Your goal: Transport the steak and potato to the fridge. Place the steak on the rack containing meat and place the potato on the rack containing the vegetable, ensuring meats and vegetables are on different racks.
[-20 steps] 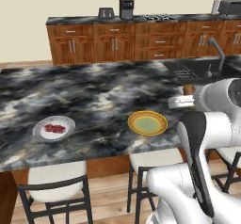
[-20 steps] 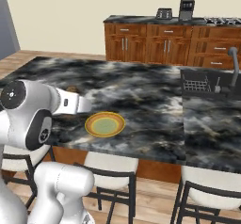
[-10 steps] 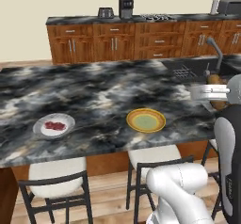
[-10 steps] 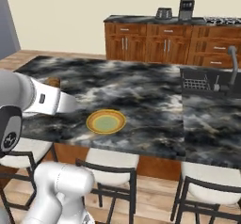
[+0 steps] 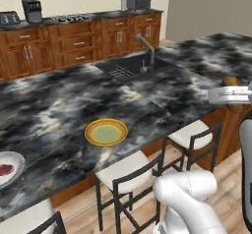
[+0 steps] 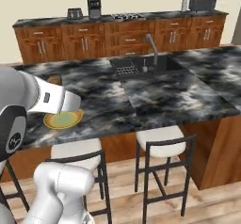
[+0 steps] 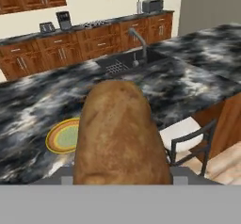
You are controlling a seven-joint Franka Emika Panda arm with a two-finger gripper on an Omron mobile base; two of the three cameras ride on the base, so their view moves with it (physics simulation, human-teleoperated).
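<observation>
Left base view, counted: one yellow-rimmed round plate with a green centre [image 5: 106, 131] on the black marbled stone island counter [image 5: 59, 105]; one white plate [image 5: 7, 165] with a red piece at the left edge; one black sink [image 5: 129, 67] with one grey tap; three white-seated dark-framed stools [image 5: 129, 171].
Left base view, arm: white forearm at the right edge, gripper [image 5: 230, 94] stretched level, a bit of brown above it.
Right base view, counted: one yellow plate [image 6: 63, 119], partly behind the white arm link; three stools [image 6: 161, 142]; one sink [image 6: 141, 66].
Hand view, potato: one smooth brown oval potato [image 7: 118, 136], upright and close to the camera, over the counter edge.
Hand view, jaws: clenched on the potato.
</observation>
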